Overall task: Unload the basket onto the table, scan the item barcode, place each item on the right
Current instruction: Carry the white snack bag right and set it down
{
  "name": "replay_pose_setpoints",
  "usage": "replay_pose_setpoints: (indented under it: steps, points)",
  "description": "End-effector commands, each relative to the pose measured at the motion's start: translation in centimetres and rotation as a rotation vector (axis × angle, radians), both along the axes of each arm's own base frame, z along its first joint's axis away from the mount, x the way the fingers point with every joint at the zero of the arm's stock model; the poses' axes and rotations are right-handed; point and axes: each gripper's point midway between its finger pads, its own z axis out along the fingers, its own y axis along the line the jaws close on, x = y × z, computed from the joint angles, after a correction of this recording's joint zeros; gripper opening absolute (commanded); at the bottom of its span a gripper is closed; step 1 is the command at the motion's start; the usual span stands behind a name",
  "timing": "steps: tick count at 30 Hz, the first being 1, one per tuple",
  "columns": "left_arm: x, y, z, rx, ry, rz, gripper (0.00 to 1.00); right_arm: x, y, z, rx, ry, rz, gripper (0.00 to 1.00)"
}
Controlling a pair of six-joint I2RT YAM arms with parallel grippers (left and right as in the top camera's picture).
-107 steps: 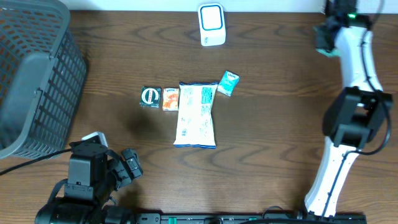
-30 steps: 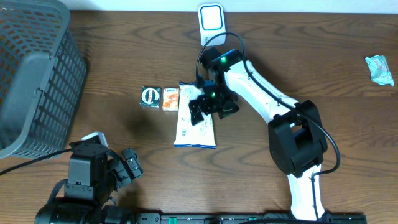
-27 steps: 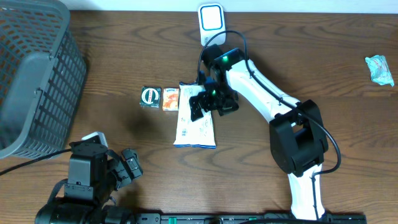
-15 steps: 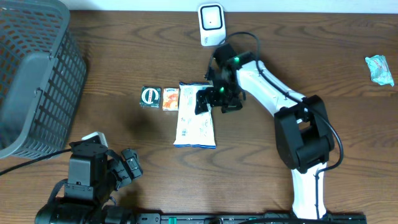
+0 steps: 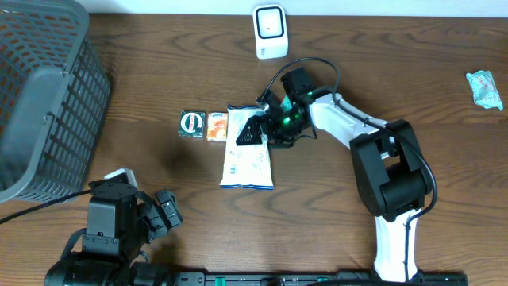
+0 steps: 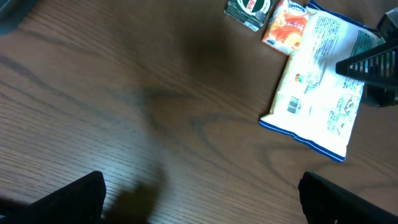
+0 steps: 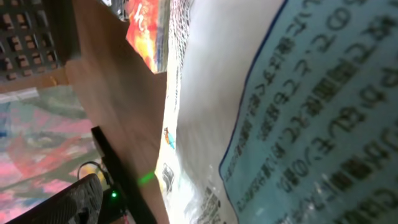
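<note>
Since the earliest overhead view, the right arm has swung in from the right edge of the table [image 5: 317,222] to the centre. The small teal packet [image 5: 482,86] beside the white snack bag [image 5: 248,159] is still there, partly hidden by the right gripper; another now sits far off at the right edge. We judge the far packet dealt with and the bag next in turn.

We see the bag lying flat mid-table, printed back upward, its barcode [image 6: 292,106] near the corner closest to the left arm. The scanner [image 5: 270,32] stands at the far edge, well apart, so the bag will likely have to be lifted and turned toward it. An orange packet [image 5: 218,125] touches the bag's upper left side, with a dark round-labelled item [image 5: 191,123] just beside that.

The right arm stretches leftward, low over the wood, elbow bent right of centre. The right gripper [image 5: 255,129] lies over the bag's top end, jaws spread wide and closed on nothing; its wrist camera is filled by the wrapper. The left arm is folded at the near left corner, the left gripper [image 6: 202,205] equally wide open and empty above bare wood.
</note>
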Motion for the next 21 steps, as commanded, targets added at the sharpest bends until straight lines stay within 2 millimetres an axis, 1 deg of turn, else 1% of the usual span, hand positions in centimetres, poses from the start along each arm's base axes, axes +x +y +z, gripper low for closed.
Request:
replay_pose_setpoints:
  steps: [1,2,3,5,9,12,14,16,18,21]
  points:
    - [-0.1,0.2,-0.1,0.009,0.000,0.006,0.97,-1.3,-0.5,-2.6,-0.074,0.046,-0.005,0.74]
    - [-0.1,0.2,-0.1,0.009,0.000,0.006,0.97,-1.3,-0.5,-2.6,-0.073,0.043,-0.006,0.63]
    - [-0.1,0.2,-0.1,0.009,0.000,0.006,0.98,-1.2,-0.5,-2.6,-0.074,0.041,-0.006,0.60]
    - [-0.1,0.2,-0.1,0.009,0.000,0.006,0.98,-1.0,-0.8,-3.0,-0.106,0.034,-0.020,0.61]
    - [-0.1,0.2,-0.1,0.009,0.000,0.006,0.98,-0.7,-1.7,-4.6,-0.235,0.045,-0.095,0.62]
    - [-0.1,0.2,-0.1,0.009,0.000,0.006,0.97,-0.8,-1.1,-4.7,-0.240,0.027,-0.088,0.62]
    - [-0.1,0.2,-0.1,0.009,0.000,0.006,0.98,-0.8,-0.4,-4.6,-0.232,0.015,-0.083,0.56]
    - [-0.1,0.2,-0.1,0.009,0.000,0.006,0.98,-0.9,0.2,-4.5,-0.224,0.005,-0.078,0.37]
    - [-0.1,0.2,-0.1,0.009,0.000,0.006,0.98,-1.0,0.6,-4.5,-0.220,-0.004,-0.070,0.01]
    - [-0.1,0.2,-0.1,0.009,0.000,0.006,0.98,-0.9,0.6,-4.4,-0.217,-0.001,-0.078,0.01]
